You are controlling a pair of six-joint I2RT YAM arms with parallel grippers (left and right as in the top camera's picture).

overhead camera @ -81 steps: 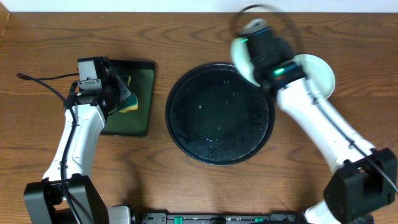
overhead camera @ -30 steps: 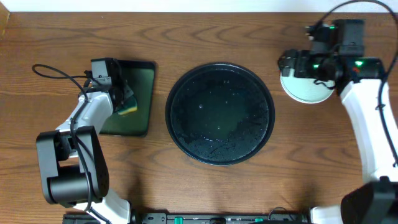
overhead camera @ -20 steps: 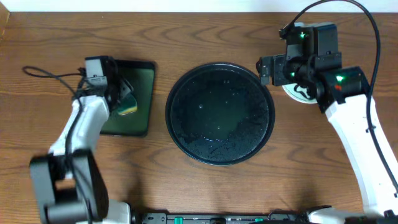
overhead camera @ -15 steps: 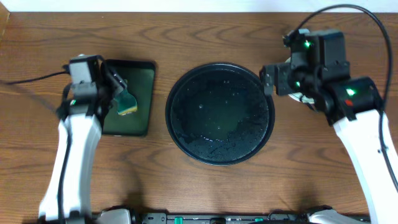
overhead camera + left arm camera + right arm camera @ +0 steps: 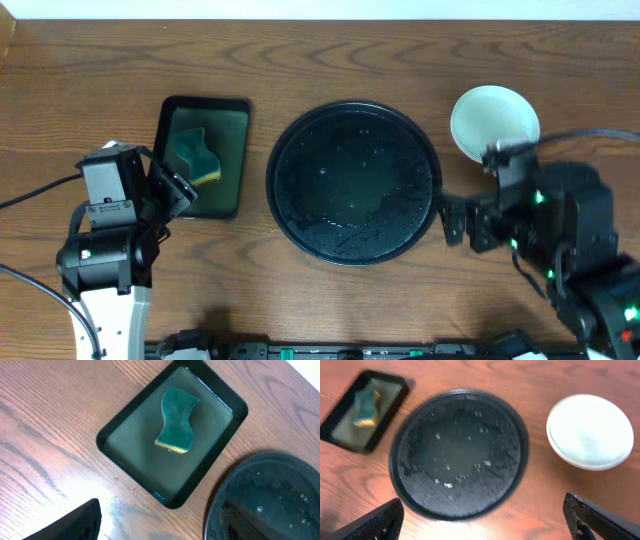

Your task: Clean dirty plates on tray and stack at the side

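Wood-grain table [image 5: 320, 45], seen from above: the plates [image 5: 495, 122] sit in one pile at the upper right, off the wet black tray [image 5: 352, 182] and near its rim. Right gripper [image 5: 460, 222] hangs lower in the frame, apart from the pile, fingers spread and empty; left gripper [image 5: 172, 190], likewise spread and empty, is beside the small rectangular tray [image 5: 232, 150] holding a sponge [image 5: 198, 158]

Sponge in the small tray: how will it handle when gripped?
The sponge looks like soft foam with a waisted shape, so it probably squashes when pinched and weighs little. The droplets on the wood beside the rectangular tray suggest it may be wet: likely heavier and drippy.
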